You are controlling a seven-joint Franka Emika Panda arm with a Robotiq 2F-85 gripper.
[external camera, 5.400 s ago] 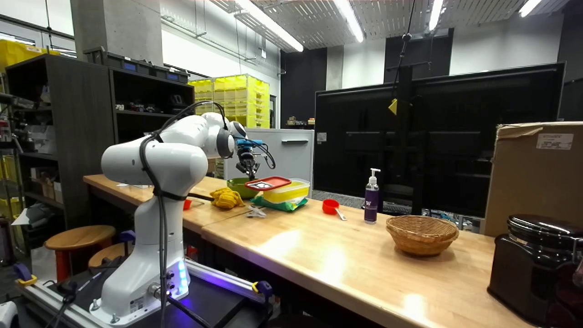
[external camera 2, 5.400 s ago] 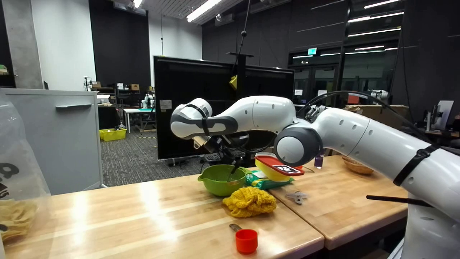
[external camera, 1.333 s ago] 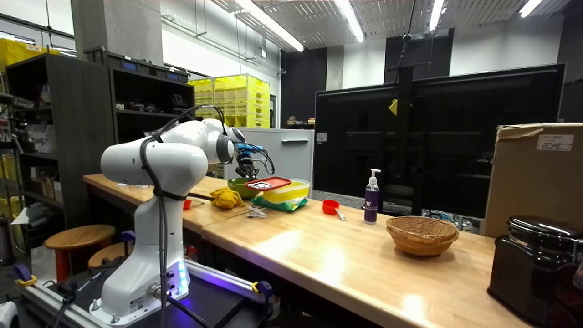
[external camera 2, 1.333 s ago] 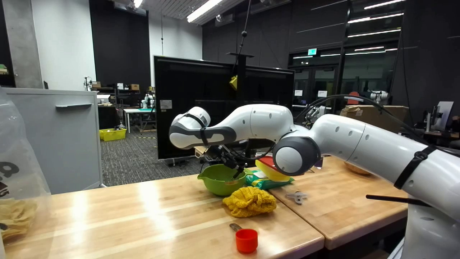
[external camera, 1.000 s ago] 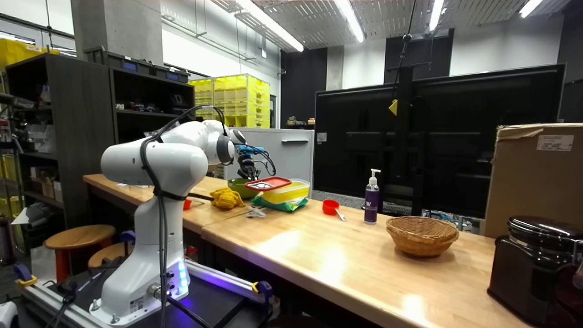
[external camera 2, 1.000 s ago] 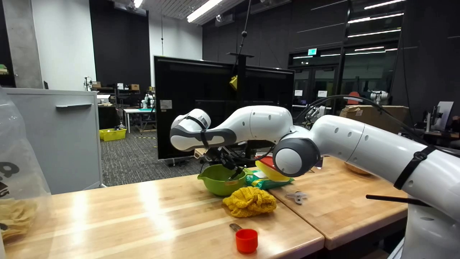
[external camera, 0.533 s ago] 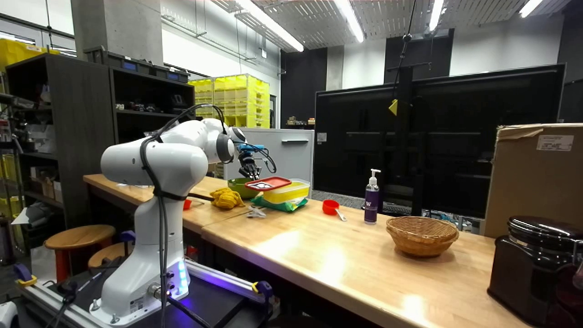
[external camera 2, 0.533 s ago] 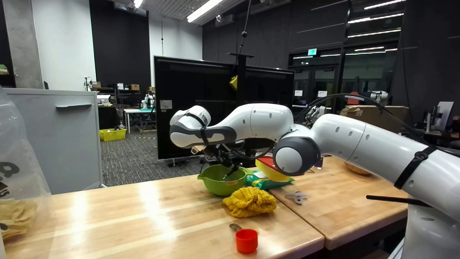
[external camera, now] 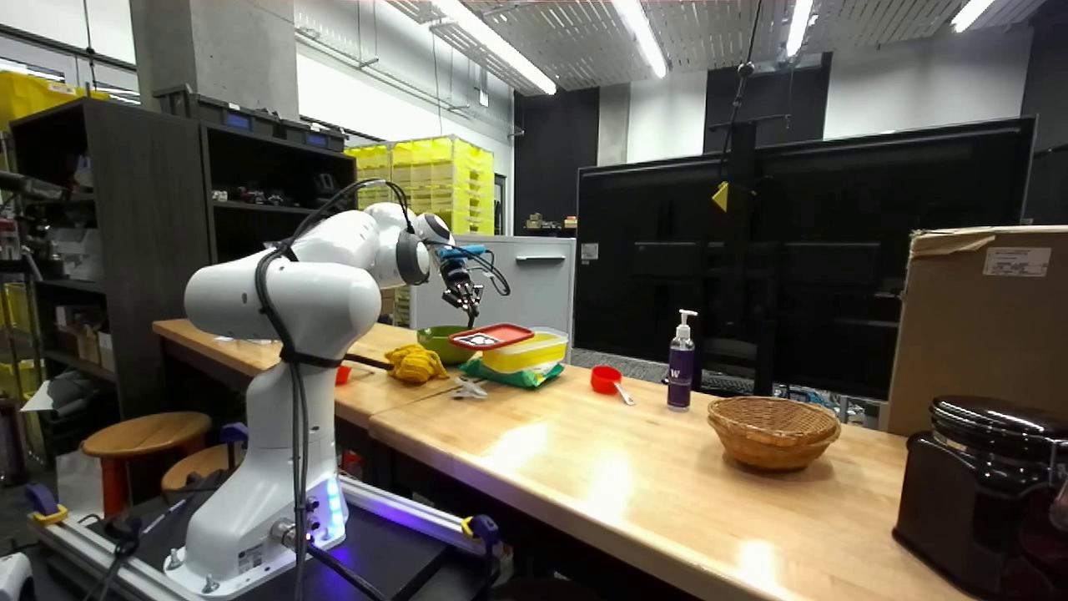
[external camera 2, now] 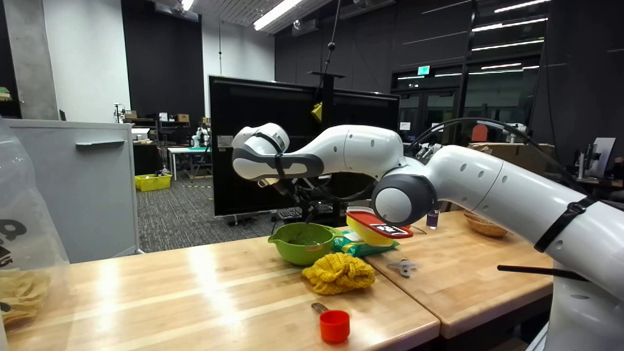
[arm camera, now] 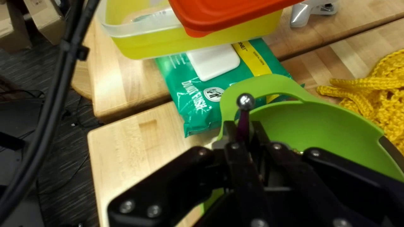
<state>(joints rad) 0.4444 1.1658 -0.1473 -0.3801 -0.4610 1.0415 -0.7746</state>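
In the wrist view my gripper [arm camera: 245,130] is shut on a thin purple utensil [arm camera: 243,126], whose silver ball end sticks up past the fingertips. What shape its lower end has is hidden by the fingers. Directly beneath is a green bowl [arm camera: 303,126] with a handle loop and a pouring lip. In both exterior views the gripper [external camera 2: 308,214] hangs above the bowl [external camera 2: 302,248], pointing down. A dark, thin line inside the bowl may be the utensil's lower part; too small to tell.
Beside the bowl lie a yellow knitted cloth [external camera 2: 339,274], a green wipes pack [arm camera: 202,91] and a yellow tub [external camera: 521,355] with a red lid [external camera: 492,335] on it. Two red measuring cups [external camera 2: 334,326], a clip [external camera 2: 403,266], a pump bottle [external camera: 680,367] and a wicker basket [external camera: 772,430] stand around.
Earlier the gripper hung lower over the bowl and shifted about there. Over the last half second it has risen, still shut. Bowl and surrounding things have stayed put.
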